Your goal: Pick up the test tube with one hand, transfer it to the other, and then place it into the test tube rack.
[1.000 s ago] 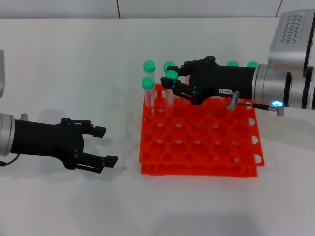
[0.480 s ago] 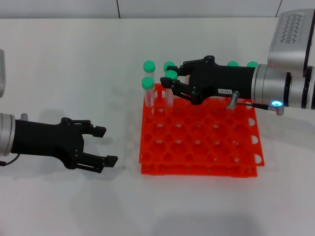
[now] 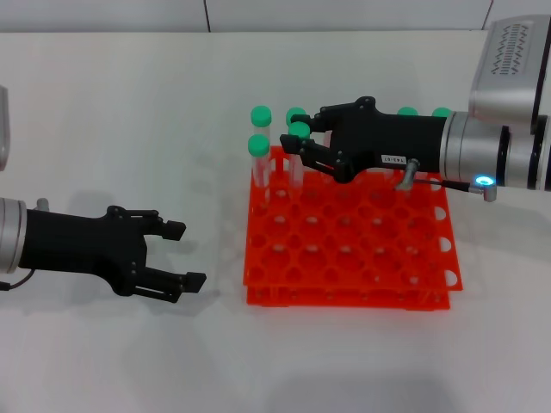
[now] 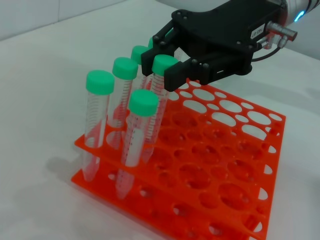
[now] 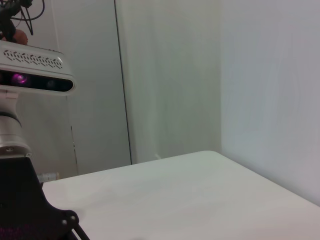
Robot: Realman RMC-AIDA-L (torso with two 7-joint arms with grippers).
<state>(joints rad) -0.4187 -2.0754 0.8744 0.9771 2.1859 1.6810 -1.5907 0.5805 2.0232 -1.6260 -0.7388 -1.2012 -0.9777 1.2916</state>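
Observation:
My right gripper [image 3: 298,134], black with a small white label, reaches over the back left part of the orange-red test tube rack [image 3: 344,298]. It is shut on the green cap end of a clear test tube [image 3: 299,131] that stands upright with its lower end in a rack hole. The left wrist view shows the same grip [image 4: 163,63] on that tube [image 4: 159,95] above the rack [image 4: 278,121]. My left gripper [image 3: 186,255] is open and empty, low over the table to the left of the rack.
Other green-capped tubes stand in the rack's back rows: two at the back left corner [image 3: 259,144], others behind my right gripper [image 3: 407,112]. The rack's front rows hold no tubes. The right wrist view shows a wall and the table's far part.

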